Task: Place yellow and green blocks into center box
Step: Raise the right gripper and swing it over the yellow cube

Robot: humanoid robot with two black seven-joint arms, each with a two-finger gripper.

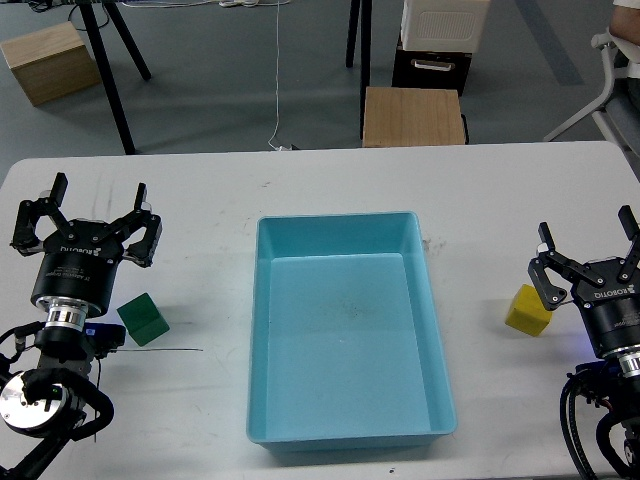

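Observation:
The light blue center box (pixel 436 330) lies empty in the middle of the white table. A dark green block (pixel 143 319) sits on the table to its left, just right of and below my left gripper (pixel 98 203), which stands open with nothing between its fingers. A yellow block (pixel 527 309) rests on the table right of the box, just left of my right gripper (pixel 586 235), also open and empty.
Beyond the table's far edge (pixel 300 154) stand a tan wooden box (pixel 414 116) and another tan wooden box (pixel 45 62) on the floor, tripod legs (pixel 108 70) and a chair (pixel 612 80) at the right.

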